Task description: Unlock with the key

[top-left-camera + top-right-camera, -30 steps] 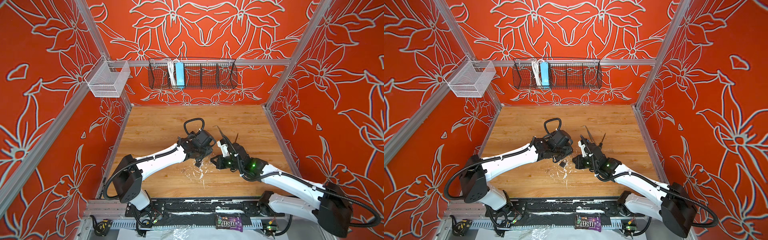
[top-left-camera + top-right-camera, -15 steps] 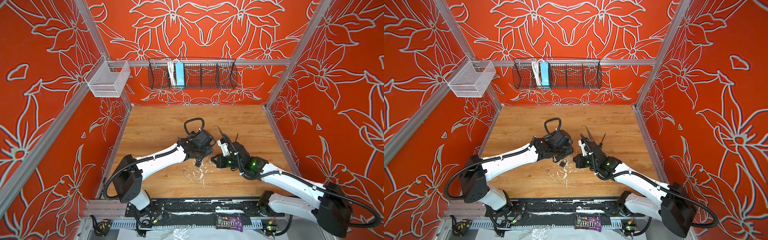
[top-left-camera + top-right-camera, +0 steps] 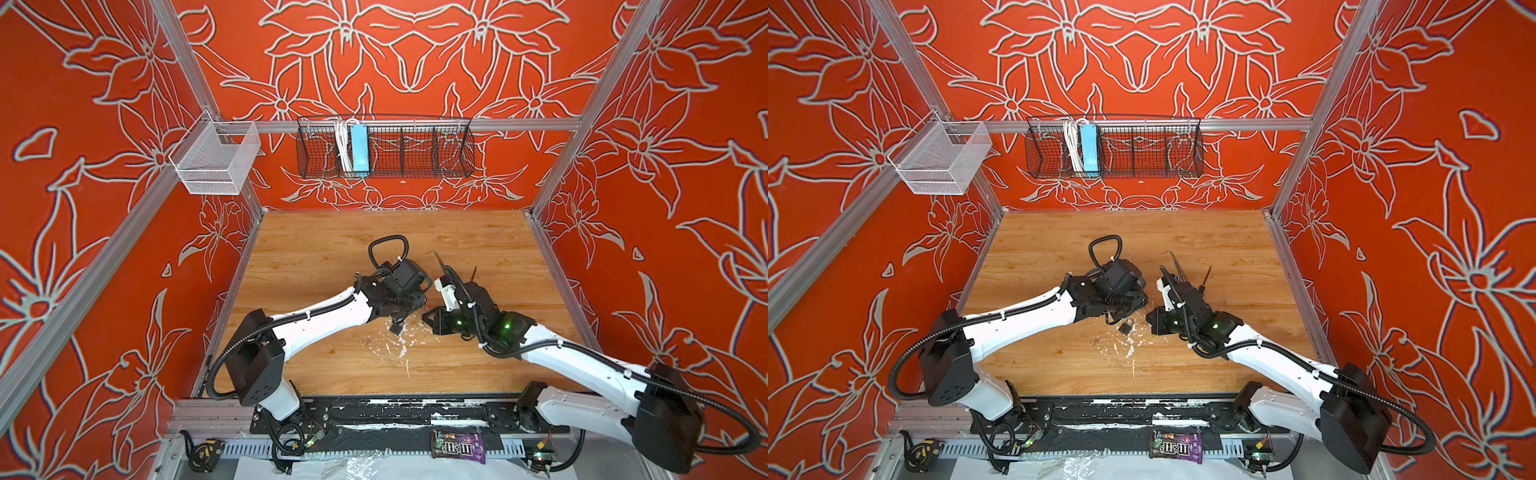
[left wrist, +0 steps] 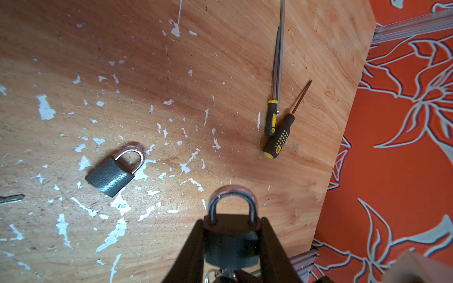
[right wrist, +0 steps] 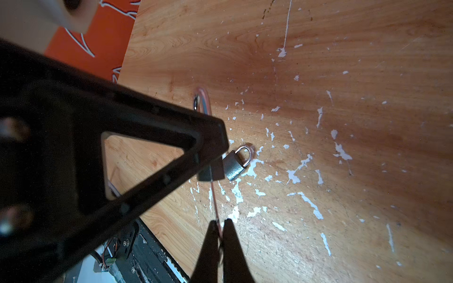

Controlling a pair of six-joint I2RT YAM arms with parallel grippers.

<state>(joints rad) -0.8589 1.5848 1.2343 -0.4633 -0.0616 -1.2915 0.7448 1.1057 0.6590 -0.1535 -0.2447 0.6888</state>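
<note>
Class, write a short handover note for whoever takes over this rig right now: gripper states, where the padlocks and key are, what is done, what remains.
Left gripper: shut on the dark metal padlock with a silver shackle.
Right gripper: shut on the thin metal key, tip at that padlock's underside; depth hidden.
A second grey padlock lies flat on the wooden table, untouched.
Done: lock and key gripped and met.
Left: turn the key, free the closed shackle.

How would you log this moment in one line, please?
left claw: shut on padlock | right claw: shut on key | key tip at padlock's base | shackle closed | second padlock lying on table
</note>
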